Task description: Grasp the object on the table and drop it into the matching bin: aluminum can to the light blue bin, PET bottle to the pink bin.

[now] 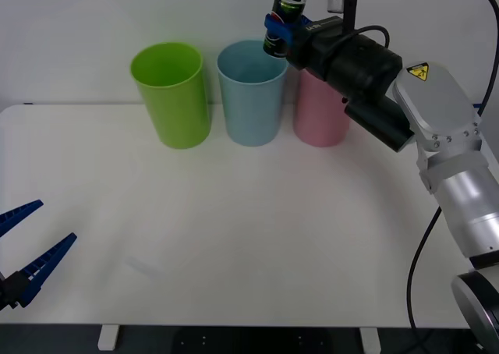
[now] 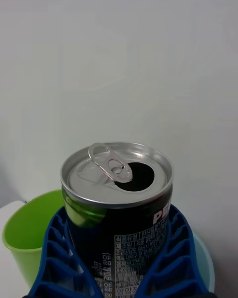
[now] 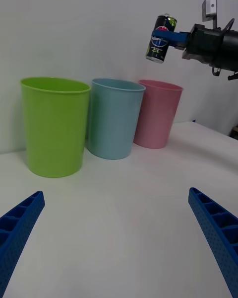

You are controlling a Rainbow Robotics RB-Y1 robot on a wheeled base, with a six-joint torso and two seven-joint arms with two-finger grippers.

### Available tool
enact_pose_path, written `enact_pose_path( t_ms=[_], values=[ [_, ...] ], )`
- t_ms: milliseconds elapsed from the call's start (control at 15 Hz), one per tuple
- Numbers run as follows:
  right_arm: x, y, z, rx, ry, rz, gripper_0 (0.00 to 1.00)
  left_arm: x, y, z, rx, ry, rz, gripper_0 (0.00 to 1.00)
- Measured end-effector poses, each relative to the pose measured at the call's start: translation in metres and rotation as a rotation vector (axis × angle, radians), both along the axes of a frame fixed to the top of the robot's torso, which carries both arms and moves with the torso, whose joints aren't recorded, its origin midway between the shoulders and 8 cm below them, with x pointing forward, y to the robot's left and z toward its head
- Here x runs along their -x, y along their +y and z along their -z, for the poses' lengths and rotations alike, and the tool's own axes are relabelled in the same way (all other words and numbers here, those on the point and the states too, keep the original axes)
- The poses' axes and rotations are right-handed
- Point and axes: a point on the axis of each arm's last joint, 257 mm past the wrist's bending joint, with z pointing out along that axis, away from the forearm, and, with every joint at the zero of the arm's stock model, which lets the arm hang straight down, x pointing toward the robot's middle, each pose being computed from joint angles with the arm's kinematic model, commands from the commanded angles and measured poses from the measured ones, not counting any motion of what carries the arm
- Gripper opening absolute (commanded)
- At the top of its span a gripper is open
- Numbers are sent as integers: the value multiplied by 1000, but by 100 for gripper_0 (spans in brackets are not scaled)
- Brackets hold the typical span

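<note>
Blue ribbed fingers of the left pincer [image 1: 27, 249] spread wide and empty over the worktop's [image 1: 249, 237] near left corner. Along the far edge stand a lime green bin [image 1: 171, 95], the light blue bin [image 1: 251, 93] and the pink bin [image 1: 320, 111]. Above the light blue bin's rim, the right pincer [image 1: 276, 28] clamps the aluminum can [image 1: 284, 17]: dark green-black, silver opened pull-tab top, near upright, top tilted slightly right.

The aluminum can [image 1: 285, 20] hangs above the light blue bin [image 1: 251, 97], left of the pink bin [image 1: 320, 112].
</note>
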Motion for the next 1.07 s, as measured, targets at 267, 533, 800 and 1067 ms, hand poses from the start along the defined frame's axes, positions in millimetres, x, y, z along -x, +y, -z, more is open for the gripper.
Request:
enact_pose_path(
  t_ms=[267,533,800,1067],
  values=[
    [-26,19,6,37,34,12,0,0,0,0,0,0,0,100],
    [-46,35,8,70,58,27,0,0,0,0,0,0,0,100],
    [-61,41,6,118,32,72,0,0,0,0,0,0,0,100],
    [-60,44,7,117,33,71,0,0,0,0,0,0,0,100]
  ],
)
